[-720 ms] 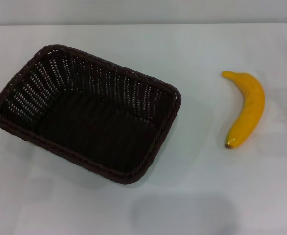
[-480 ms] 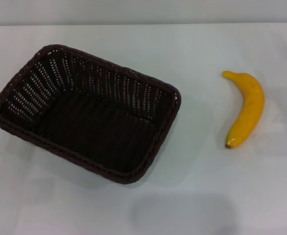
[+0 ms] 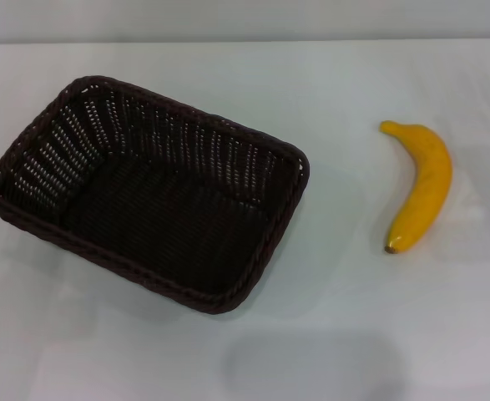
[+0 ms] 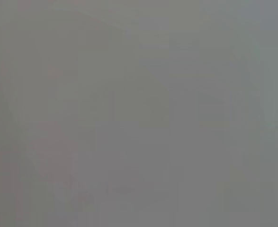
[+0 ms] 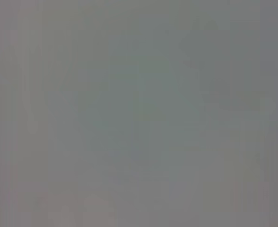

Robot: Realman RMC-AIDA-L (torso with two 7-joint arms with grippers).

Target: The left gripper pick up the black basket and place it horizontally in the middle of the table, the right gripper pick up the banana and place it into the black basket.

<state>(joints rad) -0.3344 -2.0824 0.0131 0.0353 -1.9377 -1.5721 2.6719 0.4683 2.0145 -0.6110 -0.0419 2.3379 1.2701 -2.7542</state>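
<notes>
The black basket (image 3: 144, 192) sits on the white table (image 3: 336, 334) at the left of the head view, turned at an angle, open side up and empty. The banana (image 3: 421, 185) lies on the table at the right, apart from the basket, its dark tip toward the front. Neither the left gripper nor the right gripper shows in the head view. Both wrist views show only plain grey with no object or finger in them.
The table's far edge (image 3: 245, 42) runs across the top of the head view. A faint shadow (image 3: 311, 363) lies on the table at the front centre.
</notes>
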